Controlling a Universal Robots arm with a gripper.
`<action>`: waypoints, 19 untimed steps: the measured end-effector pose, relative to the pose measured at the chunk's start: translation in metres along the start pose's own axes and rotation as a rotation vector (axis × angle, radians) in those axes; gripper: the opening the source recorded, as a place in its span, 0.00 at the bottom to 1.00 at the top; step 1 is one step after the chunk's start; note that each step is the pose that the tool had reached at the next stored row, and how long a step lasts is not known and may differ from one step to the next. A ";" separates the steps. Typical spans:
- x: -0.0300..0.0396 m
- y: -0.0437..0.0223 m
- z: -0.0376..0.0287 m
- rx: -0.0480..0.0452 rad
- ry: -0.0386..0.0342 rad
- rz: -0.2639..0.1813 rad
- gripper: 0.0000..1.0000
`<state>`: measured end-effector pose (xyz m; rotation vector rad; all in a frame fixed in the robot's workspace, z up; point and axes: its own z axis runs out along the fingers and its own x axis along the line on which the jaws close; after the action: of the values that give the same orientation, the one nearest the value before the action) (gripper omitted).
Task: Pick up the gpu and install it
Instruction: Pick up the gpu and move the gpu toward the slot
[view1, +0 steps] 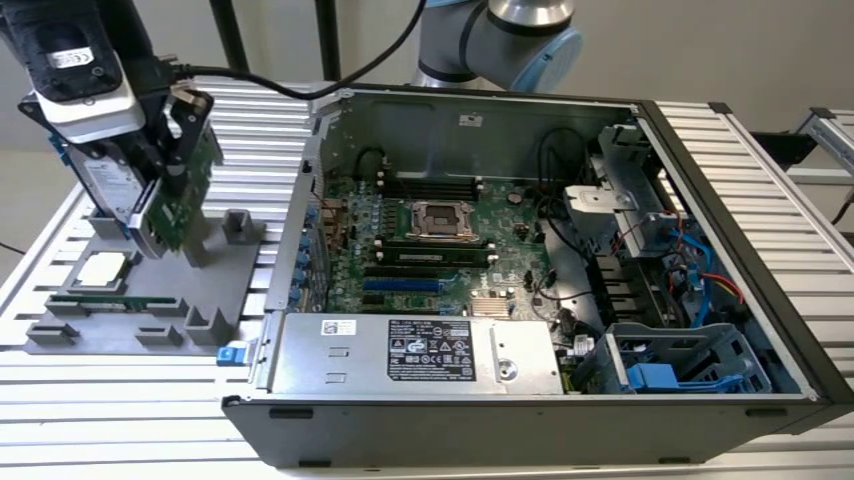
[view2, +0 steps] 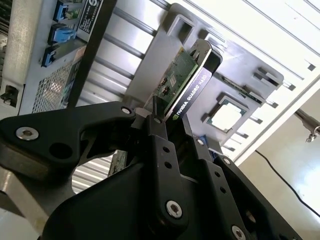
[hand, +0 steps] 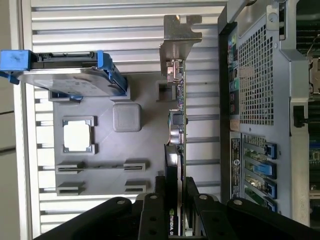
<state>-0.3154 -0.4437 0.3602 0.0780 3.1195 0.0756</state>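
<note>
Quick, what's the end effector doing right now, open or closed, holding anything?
The end effector: closed on the gpu, gripping it by one edge.

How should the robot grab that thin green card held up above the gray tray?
Take the gpu by its free long edge, from above, one finger on each flat face. It is now held up by that edge, clear of the gray tray. The gripper clamps it just so.
</note>
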 end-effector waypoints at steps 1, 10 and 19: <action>0.0000 0.0000 -0.0008 0.0000 0.0001 0.000 0.00; -0.0001 0.0004 -0.0075 0.0001 0.0001 0.000 0.00; -0.0003 0.0007 -0.0148 0.0000 0.0001 0.000 0.00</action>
<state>-0.3154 -0.4437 0.3750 0.0778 3.1196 0.0756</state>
